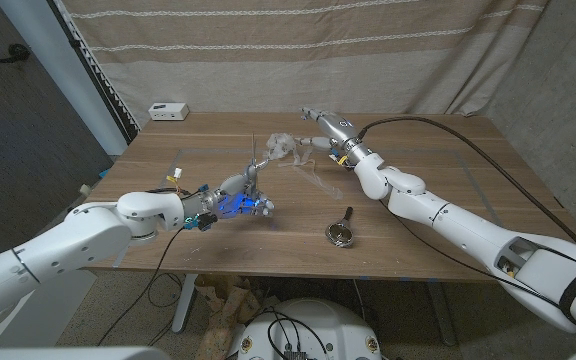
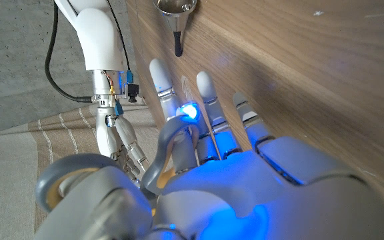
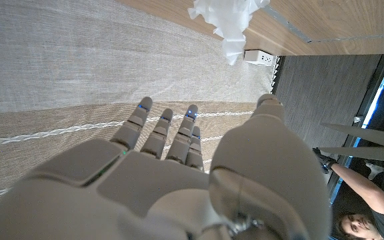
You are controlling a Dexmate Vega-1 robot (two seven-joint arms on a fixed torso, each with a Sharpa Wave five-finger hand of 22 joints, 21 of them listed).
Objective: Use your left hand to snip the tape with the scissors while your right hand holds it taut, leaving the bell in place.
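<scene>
Wooden table (image 1: 438, 180) in the head view: the left hand (image 1: 230, 200) grips the scissors (image 1: 253, 165), blades pointing toward twelve o'clock. At about one o'clock from them, the right hand (image 1: 318, 143) reaches the crumpled clear tape (image 1: 286, 148); whether it pinches it I cannot tell. The bell (image 1: 341, 231) sits at four o'clock from the scissors, well apart.

Left wrist view: fingers (image 2: 205, 100) stretch out straight, the grey scissor handle (image 2: 169, 143) looped over thumb and finger.

Right wrist view: the fingers (image 3: 159, 130) are extended side by side, the tape (image 3: 229, 20) beyond them. It looks light, flimsy and sticky; best pinched at a loose end
</scene>
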